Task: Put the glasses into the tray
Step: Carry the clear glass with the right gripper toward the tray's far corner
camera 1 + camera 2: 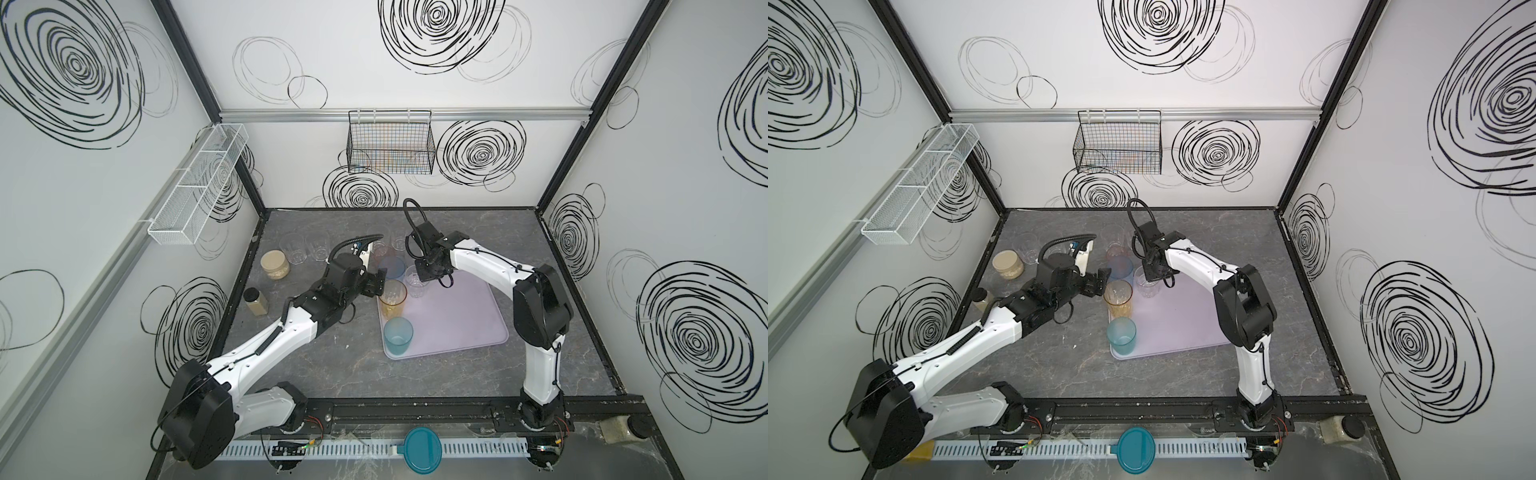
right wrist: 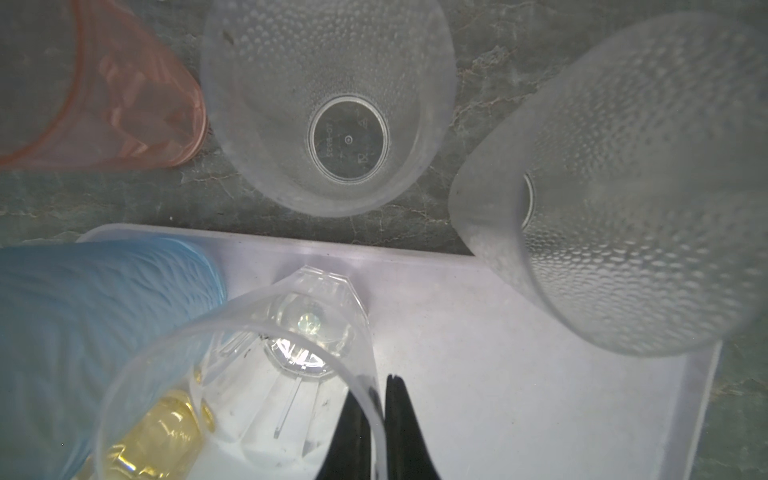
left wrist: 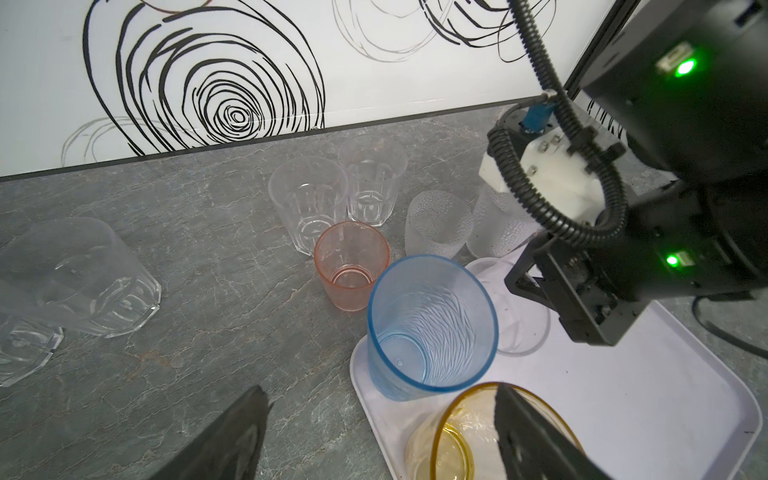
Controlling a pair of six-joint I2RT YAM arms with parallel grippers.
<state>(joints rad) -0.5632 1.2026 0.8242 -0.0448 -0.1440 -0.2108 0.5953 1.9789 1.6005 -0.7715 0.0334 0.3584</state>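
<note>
The lilac tray [image 1: 457, 324] holds a teal glass [image 1: 398, 336], an amber glass [image 1: 392, 298] and a blue glass [image 1: 391, 267] along its left edge. My right gripper [image 2: 376, 386] is shut on the rim of a clear faceted glass [image 2: 291, 353] standing over the tray's far part, one finger inside and one outside. My left gripper [image 3: 381, 390] is open beside the amber glass [image 3: 457, 436], holding nothing. On the table behind the tray stand a pink glass [image 3: 351, 266], clear tumblers [image 3: 309, 199] and frosted ones [image 3: 438, 220].
Two lidded jars with beige contents [image 1: 275, 264] [image 1: 255, 301] stand at the table's left edge, near more clear tumblers [image 1: 293, 249]. Wire baskets [image 1: 390, 145] hang on the walls. A round teal lid [image 1: 419, 449] lies in front of the arm bases.
</note>
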